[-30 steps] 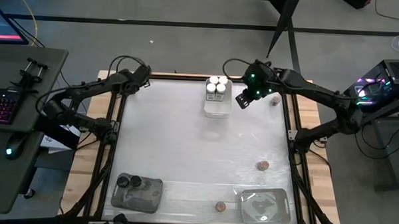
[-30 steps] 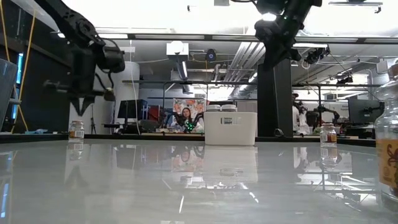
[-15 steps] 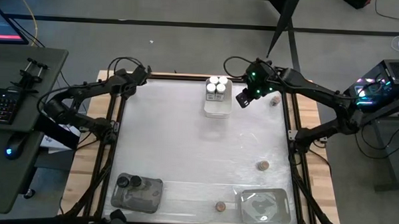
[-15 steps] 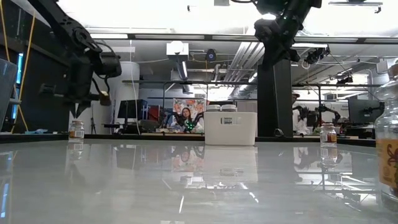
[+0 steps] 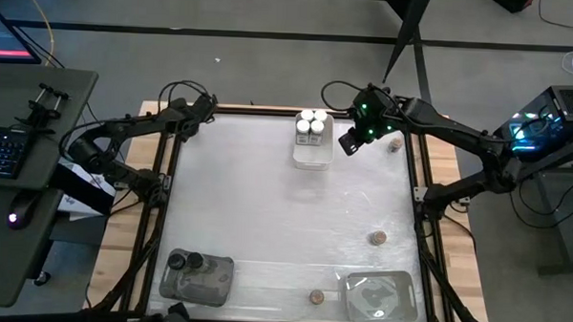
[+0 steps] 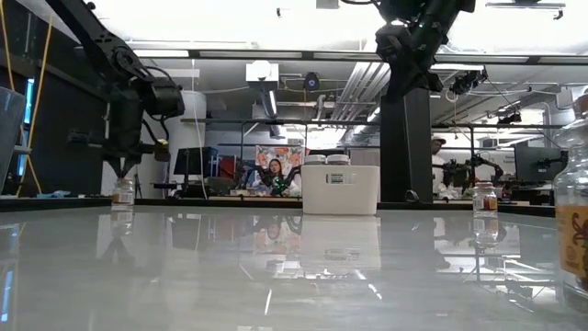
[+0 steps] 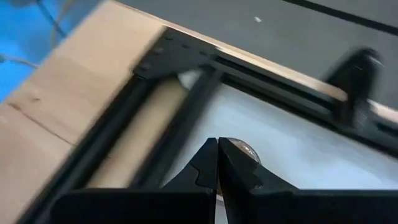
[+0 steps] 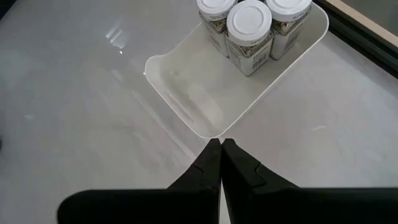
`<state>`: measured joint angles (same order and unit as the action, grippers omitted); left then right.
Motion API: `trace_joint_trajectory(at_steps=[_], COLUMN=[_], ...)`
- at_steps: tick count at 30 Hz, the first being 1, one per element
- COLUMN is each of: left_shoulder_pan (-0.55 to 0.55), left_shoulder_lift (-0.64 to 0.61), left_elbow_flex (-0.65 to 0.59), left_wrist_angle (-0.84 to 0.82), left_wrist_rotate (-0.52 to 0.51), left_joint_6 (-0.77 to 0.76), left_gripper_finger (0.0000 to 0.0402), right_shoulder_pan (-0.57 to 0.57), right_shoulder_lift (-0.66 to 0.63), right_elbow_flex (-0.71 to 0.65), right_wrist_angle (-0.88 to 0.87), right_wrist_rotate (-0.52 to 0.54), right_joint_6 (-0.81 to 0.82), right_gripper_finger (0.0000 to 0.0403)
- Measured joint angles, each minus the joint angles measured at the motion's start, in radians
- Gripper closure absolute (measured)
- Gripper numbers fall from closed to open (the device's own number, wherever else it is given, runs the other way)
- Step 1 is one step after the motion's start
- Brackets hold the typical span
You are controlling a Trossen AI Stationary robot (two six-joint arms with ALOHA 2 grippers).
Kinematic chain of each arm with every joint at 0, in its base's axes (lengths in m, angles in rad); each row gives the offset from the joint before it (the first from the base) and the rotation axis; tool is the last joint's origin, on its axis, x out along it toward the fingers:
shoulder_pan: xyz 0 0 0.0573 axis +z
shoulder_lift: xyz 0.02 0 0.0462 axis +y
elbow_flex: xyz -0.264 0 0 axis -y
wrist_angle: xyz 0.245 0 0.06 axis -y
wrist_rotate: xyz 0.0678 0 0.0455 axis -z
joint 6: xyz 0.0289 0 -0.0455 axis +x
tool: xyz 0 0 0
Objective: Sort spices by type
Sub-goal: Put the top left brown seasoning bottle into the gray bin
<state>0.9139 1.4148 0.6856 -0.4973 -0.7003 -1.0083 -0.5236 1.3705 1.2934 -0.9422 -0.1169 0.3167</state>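
at the far right corner of the bench [image 5: 285, 199] sits a lone brown-topped jar [image 5: 396, 143], just beside the right claw [image 5: 348, 143] on its outboard side, toward the bench's right rail. that is the relation the next move seems to turn on: the jar lies to the outside of the right claw, while the white tray [image 5: 312, 150] with four white-topped jars [image 5: 312, 122] lies just to its inside. the right claw hovers between the two, its fingers pressed together and empty in the right wrist view, looking down on the tray's open end [image 8: 186, 102] and three white lids [image 8: 249, 15].

the left claw [image 5: 207, 106] is at the far left corner, over the frame's edge; its fingers also meet tip to tip, holding nothing, with what looks like a jar top [image 7: 242, 149] just past them. the low view shows a small jar [image 6: 122, 193] on the bench right beneath a claw at that side.

other spices are well apart: one brown-topped jar [image 5: 376, 238] near the right edge at mid-depth, another [image 5: 315, 297] at the near edge between a tray holding two black-topped jars [image 5: 185, 262] and a clear tray [image 5: 377, 294]. round jars have no long axis to align with, so approach is from straight above. by my judgement the right arm is far nearer the corner jar.
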Motion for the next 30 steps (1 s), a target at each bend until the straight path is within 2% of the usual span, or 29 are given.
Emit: trace_joint_trajectory(at_steps=[6, 9, 16, 20, 24, 27, 30], left_shoulder_pan=[-0.164, -0.286, -0.604, -0.764, -0.872, -0.915, -0.938], left_shoulder_lift=[-0.001, -0.001, 0.0, 0.004, 0.057, 0.168, 0.324], left_elbow_flex=[0.002, 0.002, 0.0, -0.004, -0.006, 0.027, 0.125], left_wrist_angle=[0.003, 0.006, 0.046, 0.204, 0.449, 0.626, 0.746], left_wrist_rotate=[0.071, 0.129, 0.192, 0.258, 0.287, 0.324, 0.393], left_joint_6=[0.025, 0.044, 0.061, 0.063, 0.079, 0.078, 0.081], left_gripper_finger=[0.0401, 0.0401, 0.0401, 0.0401, 0.0401, 0.0401, 0.0401], right_shoulder_pan=[0.0, 0.0, 0.0, 0.0, 0.0, 0.0, 0.0], right_shoulder_lift=[0.0, 0.0, 0.0, 0.0, 0.0, 0.0, 0.0], right_elbow_flex=[0.0, 0.0, 0.0, 0.0, 0.0, 0.0, 0.0], right_wrist_angle=[0.0, 0.0, 0.001, 0.005, 0.005, 0.006, 0.016], right_wrist_rotate=[0.0, 0.0, 0.001, 0.002, 0.002, 0.002, -0.001], right_joint_6=[-0.001, 0.0, 0.07, 0.106, 0.113, 0.113, 0.111], right_gripper_finger=[0.0403, 0.0403, 0.0403, 0.0403, 0.0403, 0.0403, 0.0403])
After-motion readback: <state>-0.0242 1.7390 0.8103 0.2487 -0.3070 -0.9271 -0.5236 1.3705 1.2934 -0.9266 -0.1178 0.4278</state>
